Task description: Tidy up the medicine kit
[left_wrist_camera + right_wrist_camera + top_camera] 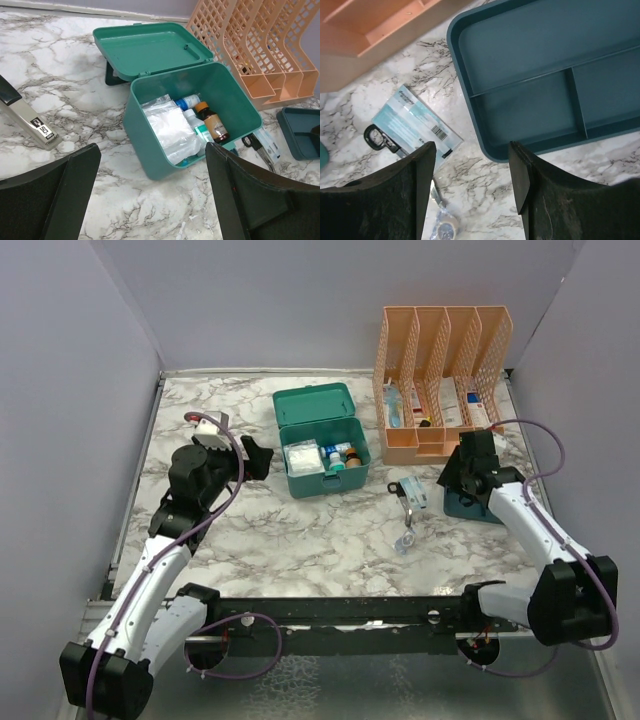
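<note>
A: What is the medicine kit (150, 145) made of?
B: Smooth teal plastic with a soft sheen. The bag (170, 127) inside it is clear, crinkled film, and the brown bottle (215, 126) beside it is glossy.
A: And the tabletop (45, 65)?
B: Marble-patterned, smooth, faintly shiny. The stapler (30, 125) on the left is brushed metal with a black top.
A: Far right?
B: The organizer (260, 45) is matt orange plastic mesh and the tray (545, 50) is matt dark-blue plastic. The right gripper (470, 150) is matt black, slightly grainy.
</note>
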Controlling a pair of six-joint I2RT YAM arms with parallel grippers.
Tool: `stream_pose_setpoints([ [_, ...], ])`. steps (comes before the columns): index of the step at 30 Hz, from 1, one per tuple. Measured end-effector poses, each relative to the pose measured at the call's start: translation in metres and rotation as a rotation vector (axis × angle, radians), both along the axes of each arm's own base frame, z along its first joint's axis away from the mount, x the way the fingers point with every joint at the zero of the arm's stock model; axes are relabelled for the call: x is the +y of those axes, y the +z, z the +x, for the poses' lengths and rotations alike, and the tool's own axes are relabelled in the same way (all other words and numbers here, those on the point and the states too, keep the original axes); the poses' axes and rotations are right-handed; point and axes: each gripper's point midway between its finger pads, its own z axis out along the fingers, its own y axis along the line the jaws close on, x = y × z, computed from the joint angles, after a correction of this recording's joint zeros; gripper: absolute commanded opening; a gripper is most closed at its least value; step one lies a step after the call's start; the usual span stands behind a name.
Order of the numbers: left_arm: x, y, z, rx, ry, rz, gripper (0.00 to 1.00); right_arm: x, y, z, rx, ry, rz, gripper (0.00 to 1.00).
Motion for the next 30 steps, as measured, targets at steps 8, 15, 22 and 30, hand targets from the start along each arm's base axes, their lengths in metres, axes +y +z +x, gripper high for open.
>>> stream_pose_setpoints([
  [8, -0.005, -0.021, -0.003, 0.011, -0.022, -0.022, 0.90, -0.003, -0.039, 0.023, 0.034, 0.078, 0.021, 0.60],
  [15, -0.012, -0.024, -0.005, 0.010, -0.052, -0.057, 0.89, 0.009, -0.061, 0.025, 0.092, 0.140, 0.069, 0.55],
  [22, -0.023, -0.019, -0.010, -0.007, -0.128, -0.076, 0.89, 0.008, -0.053, 0.014, 0.059, 0.163, 0.053, 0.54],
  [30, -0.025, -0.021, -0.010, 0.005, -0.131, -0.083, 0.89, 0.017, -0.045, 0.014, 0.041, 0.225, 0.075, 0.49],
])
